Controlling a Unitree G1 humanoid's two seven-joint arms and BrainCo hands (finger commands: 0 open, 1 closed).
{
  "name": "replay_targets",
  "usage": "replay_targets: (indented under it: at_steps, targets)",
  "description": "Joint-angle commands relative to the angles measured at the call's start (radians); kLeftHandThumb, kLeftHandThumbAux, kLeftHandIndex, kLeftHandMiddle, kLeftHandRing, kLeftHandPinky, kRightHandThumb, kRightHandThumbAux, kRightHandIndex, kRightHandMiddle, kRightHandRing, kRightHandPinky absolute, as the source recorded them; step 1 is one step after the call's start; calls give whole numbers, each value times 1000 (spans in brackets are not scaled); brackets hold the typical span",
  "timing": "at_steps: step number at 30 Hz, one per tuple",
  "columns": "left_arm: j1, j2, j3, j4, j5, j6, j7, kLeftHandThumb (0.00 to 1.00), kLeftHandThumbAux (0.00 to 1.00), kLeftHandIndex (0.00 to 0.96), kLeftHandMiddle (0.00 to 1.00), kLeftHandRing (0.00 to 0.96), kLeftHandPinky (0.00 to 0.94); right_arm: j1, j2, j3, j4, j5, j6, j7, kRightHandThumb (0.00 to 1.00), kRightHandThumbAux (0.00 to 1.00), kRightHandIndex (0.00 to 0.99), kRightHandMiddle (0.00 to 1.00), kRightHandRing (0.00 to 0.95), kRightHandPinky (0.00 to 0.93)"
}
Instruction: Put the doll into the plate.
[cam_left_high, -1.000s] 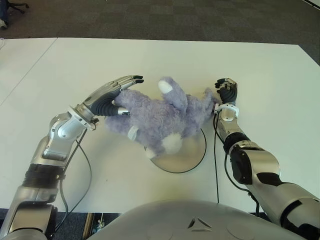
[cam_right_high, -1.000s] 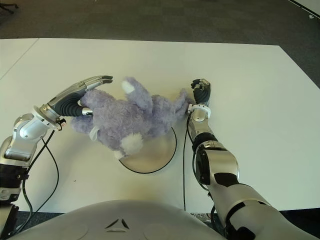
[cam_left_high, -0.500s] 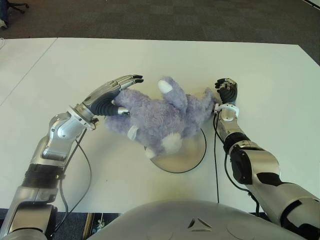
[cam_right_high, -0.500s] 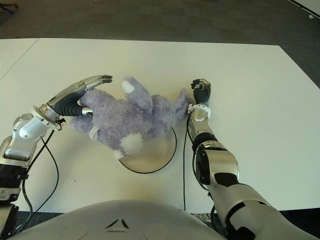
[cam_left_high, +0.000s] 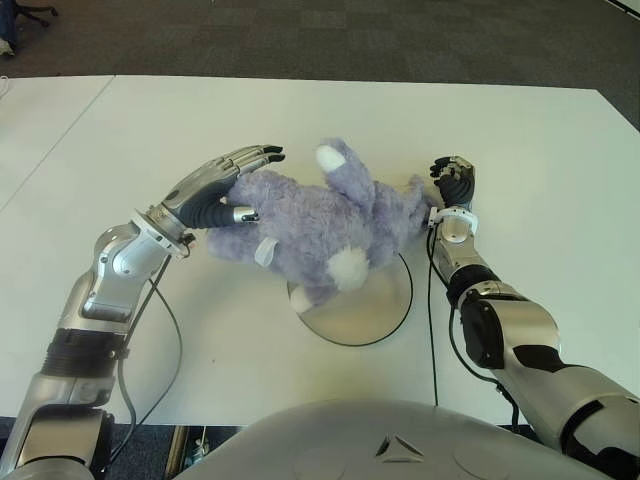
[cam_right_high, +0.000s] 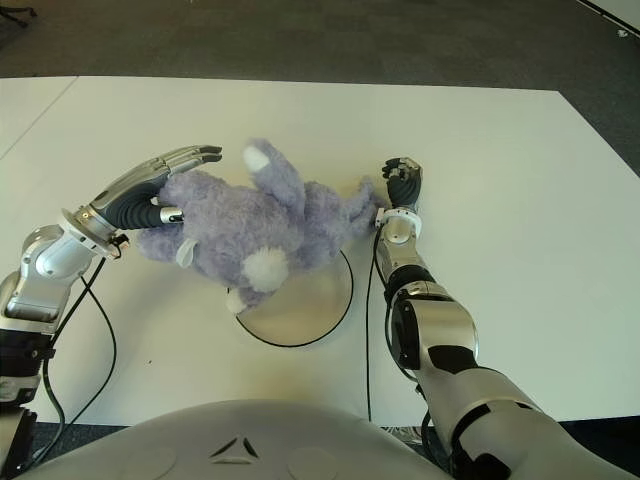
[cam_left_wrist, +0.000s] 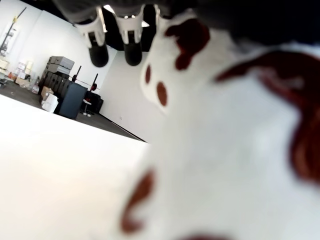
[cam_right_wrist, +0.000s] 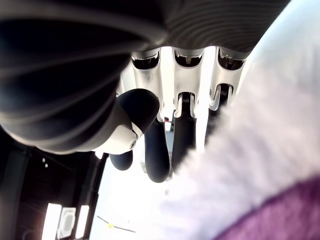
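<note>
Fluffy lavender plush doll w/ white paw pads (cam_left_high: 310, 220) lies across white table (cam_left_high: 520, 130), stretched left–right btwn the 2 hands. Its lower body + 1 white-tipped foot overlap far-left edge of round flat grey plate (cam_left_high: 375, 305); head/upper body hangs off plate to left, on table side. Most of plate bare, near side.

Left hand (cam_left_high: 215, 190): at doll's left end, fingers (cam_left_high: 250, 158) extended nearly straight over top of plush, thumb pressing into fur from below/side. Loose pinch on doll, not a full wrap. Left wrist view: brown-spotted white surface fills right side of frame against palm, 2–3 fingertips past it.

Right hand (cam_left_high: 455, 185): at doll's right end, just beside plate's far-right rim. Fingers curled, touching fur of doll's limb. Right wrist view: fur against curled fingers (cam_right_wrist: 162, 155); cannot tell if actually clamped on it.
</note>
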Motion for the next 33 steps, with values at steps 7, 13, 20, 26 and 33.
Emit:
replay_targets:
  at_steps: [7, 13, 20, 26, 33]
  targets:
    - [26, 77, 45, -45, -120, 99, -124, 320, 159, 0, 0, 0, 0, 175, 69, 9, 105, -7, 87, 10, 952, 660, 429, 485, 464, 471]
    - [43, 103, 74, -70, -137, 122, -152, 349, 164, 0, 0, 0, 0, 175, 69, 7, 105, -4, 89, 12, 952, 660, 429, 483, 465, 472]
    - [69, 133, 126, -43, -141, 96, -154, 393, 152, 0, 0, 0, 0, 174, 71, 7, 105, -4, 89, 8, 952, 660, 429, 484, 462, 486]
    - [79, 146, 159, -25, -145, 65, -147, 416, 147, 0, 0, 0, 0, 175, 69, 14, 106, -12, 94, 7, 952, 660, 428, 485, 463, 490]
    - [93, 170, 202, -27, -155, 51, -152, 446, 158, 0, 0, 0, 0, 175, 69, 14, 106, -15, 90, 3, 951, 661, 428, 480, 469, 493]
